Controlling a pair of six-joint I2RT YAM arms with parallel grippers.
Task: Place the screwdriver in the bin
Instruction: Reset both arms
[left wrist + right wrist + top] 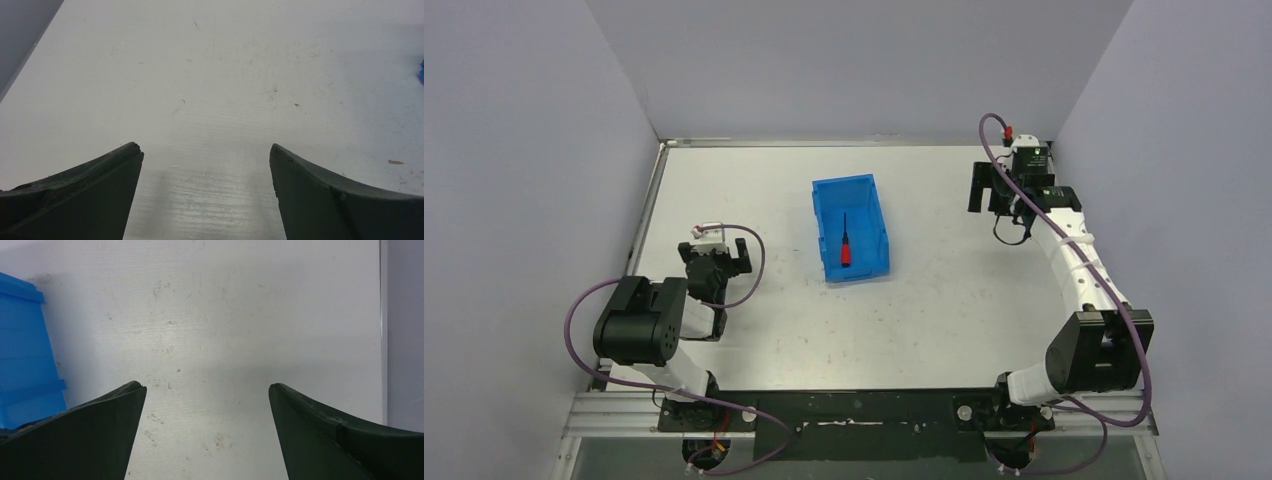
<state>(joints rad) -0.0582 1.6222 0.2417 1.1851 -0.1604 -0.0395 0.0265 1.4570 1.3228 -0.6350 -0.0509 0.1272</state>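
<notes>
Black fingers (pixel 90 190) fill the bottom corners of both wrist views. The left gripper (pixel 205 150) and right gripper (pixel 207 387) are each spread wide, with only bare table (pixel 944 300) showing between the jaws. Neither holds anything.

Seen from above, the screwdriver (pixel 845 247) already lies inside the bin (pixel 882 240). It rests flat on the bin floor, handle toward the near end and shaft toward the far end. The bin sits well apart from both grippers, off to the right gripper's left side and off to the left gripper's right side, where only a blue sliver shows at that wrist view's edge. The placing looks done, so what remains is to pull the arms back without disturbing anything.

The main risk I see is a knock to the bin. It looks like light plastic standing loose on a smooth table. If the right arm swings leftward on a low path, a finger or the wrist could clip the near wall and shove or tilt it. The red handle lies close to what seems to be the lower lip, so a hard jolt might slide or roll the screwdriver out over it. The left gripper hangs low over the table and could cause the same trouble if it swept right. The purple cable (pixel 744 262) looped beside that wrist could also drag if it moved that way. Lifting before any sideways move would avoid all of these.
</notes>
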